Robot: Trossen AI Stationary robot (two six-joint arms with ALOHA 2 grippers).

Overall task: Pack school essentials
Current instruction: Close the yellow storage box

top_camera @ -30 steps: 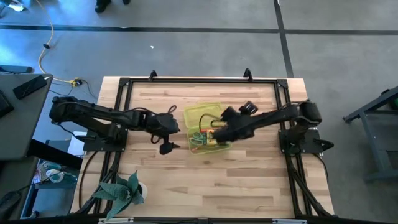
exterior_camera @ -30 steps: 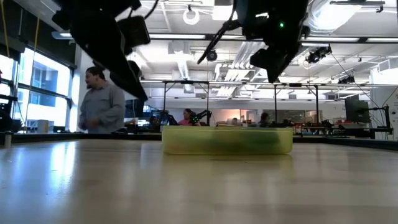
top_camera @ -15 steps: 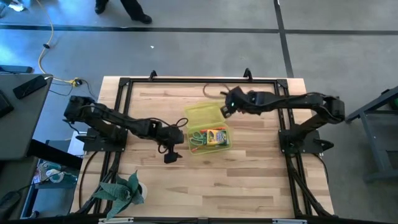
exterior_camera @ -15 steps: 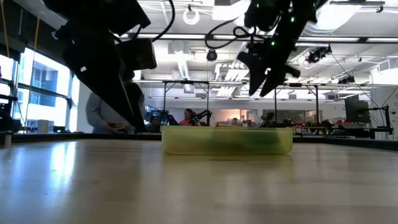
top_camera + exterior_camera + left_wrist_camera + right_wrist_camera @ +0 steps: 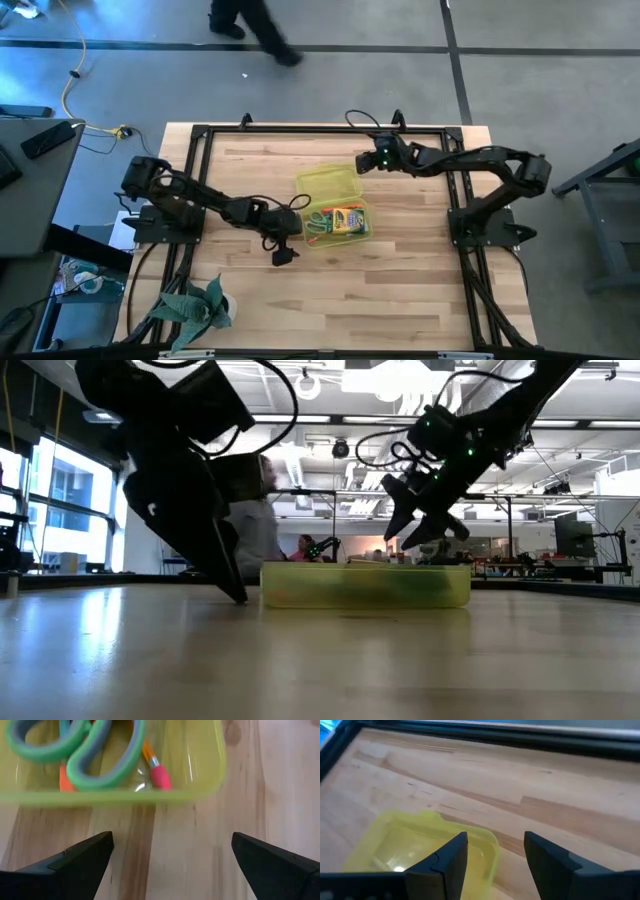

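Observation:
The open translucent yellow case [image 5: 335,220] lies mid-table, its lid [image 5: 328,184] flat on the far side. Inside lie the school essentials: green-handled scissors [image 5: 85,750], a pencil with a pink eraser [image 5: 156,770], an orange marker [image 5: 65,779] and a small crayon box [image 5: 348,220]. My left gripper [image 5: 290,230] hangs open, low over the wood at the case's left wall [image 5: 115,797], with nothing between its fingers. My right gripper [image 5: 363,167] is open, above the lid's far right corner [image 5: 487,840], tilted downward.
A green leafy plant [image 5: 195,305] sits at the near left corner. Black frame rails [image 5: 320,128] run along the far and side edges. Bare wood lies near and right of the case. A person [image 5: 255,25] walks on the floor beyond the table.
My left gripper has sunk toward the table and moved up to the case's left wall. My right gripper has swung from over the packed case toward the far edge, to the lid's far right corner, rolling as it went. Both stayed open. The case kept still.

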